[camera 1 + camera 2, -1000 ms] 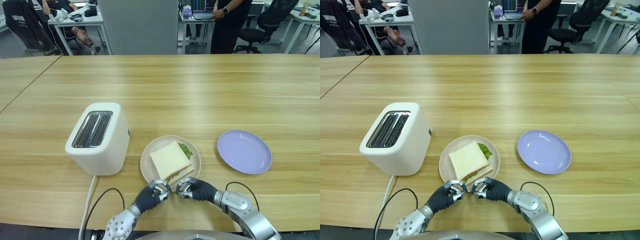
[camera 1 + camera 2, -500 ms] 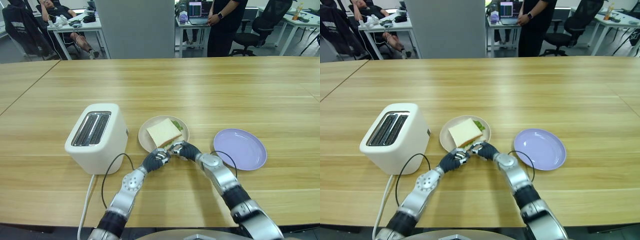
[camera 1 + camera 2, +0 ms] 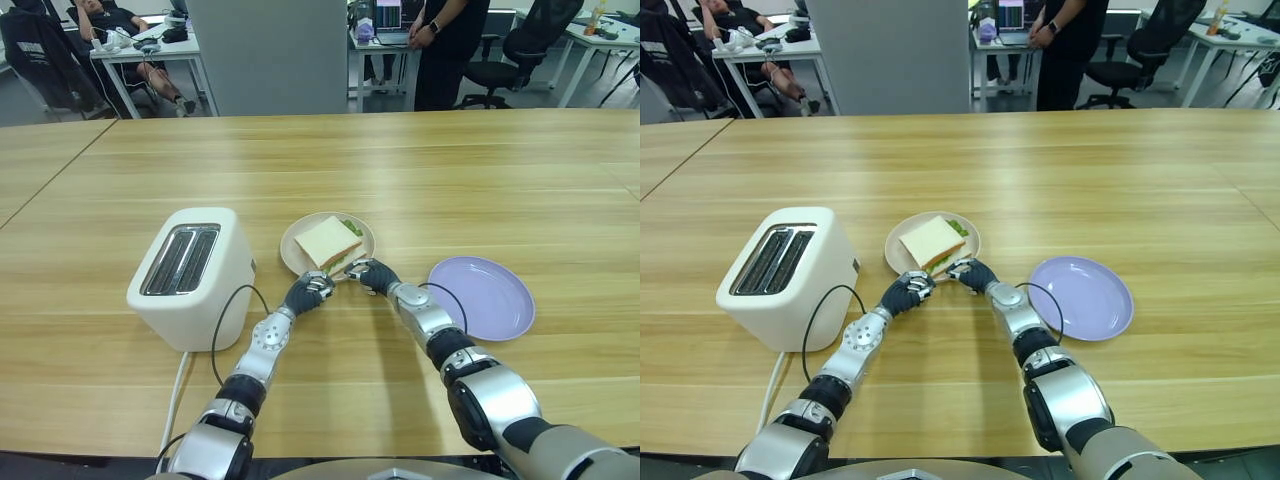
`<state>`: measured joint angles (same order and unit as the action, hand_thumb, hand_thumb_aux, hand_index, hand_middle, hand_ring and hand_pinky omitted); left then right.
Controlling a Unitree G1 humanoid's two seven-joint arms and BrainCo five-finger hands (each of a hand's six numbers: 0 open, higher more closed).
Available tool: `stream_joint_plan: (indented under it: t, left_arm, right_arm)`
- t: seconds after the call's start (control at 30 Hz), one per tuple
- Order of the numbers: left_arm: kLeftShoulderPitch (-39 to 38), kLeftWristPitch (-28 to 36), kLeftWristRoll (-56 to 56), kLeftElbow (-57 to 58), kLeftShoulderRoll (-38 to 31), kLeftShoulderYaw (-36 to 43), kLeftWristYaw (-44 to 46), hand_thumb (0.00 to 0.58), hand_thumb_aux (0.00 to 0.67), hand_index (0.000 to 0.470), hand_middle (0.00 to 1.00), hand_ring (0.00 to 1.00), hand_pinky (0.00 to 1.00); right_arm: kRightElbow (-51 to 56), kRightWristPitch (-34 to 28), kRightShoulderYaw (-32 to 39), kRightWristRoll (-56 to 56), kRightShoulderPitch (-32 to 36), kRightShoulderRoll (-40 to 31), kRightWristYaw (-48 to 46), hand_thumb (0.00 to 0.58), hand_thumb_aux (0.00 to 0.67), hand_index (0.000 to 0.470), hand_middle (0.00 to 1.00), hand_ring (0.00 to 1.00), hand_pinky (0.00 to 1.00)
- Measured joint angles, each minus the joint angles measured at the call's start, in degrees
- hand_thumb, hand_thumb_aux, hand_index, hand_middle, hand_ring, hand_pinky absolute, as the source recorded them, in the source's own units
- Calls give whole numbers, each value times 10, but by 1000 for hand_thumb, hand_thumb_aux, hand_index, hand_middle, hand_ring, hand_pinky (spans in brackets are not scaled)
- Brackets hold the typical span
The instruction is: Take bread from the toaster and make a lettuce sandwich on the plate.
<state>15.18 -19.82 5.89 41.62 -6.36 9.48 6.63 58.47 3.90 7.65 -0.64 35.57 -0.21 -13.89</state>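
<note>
A beige plate (image 3: 290,252) sits mid-table, just right of the white toaster (image 3: 190,278). On it lies a sandwich (image 3: 327,240), with a white bread slice on top and green lettuce (image 3: 352,228) peeking out at its far right edge. Both toaster slots look empty. My left hand (image 3: 305,292) and right hand (image 3: 368,273) meet at the plate's near rim, fingers curled and pinching it from either side.
An empty purple plate (image 3: 480,297) lies to the right of the sandwich plate, close to my right forearm. The toaster's white cord (image 3: 175,395) runs toward the table's near edge. Bare wood stretches beyond the plates.
Both arms have stretched forward with the beige plate and sandwich, which now lie farther from me, level with the toaster's far end. The toaster and purple plate stayed put.
</note>
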Motion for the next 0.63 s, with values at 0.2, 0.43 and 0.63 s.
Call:
stream_joint_plan:
  t: [0.2,0.43,0.63]
  left_arm:
    - [-215,5,-26,-256,22,24,28,0,0,0,239,239,239]
    - [-394,11,-33,-498,40,52,13,0,0,0,0,0,0]
    - [-468,-9,5,-573,24,43,-17,0,0,0,0,0,0]
  right_arm:
    - [-280,-20,-11,20,-203,-32,-23,0,0,0,0,0,0]
    - [-638,-37,-1,34,-504,-82,-42,0,0,0,0,0,0]
    - [-736,34,-4,5,-578,-113,-27,0,0,0,0,0,0]
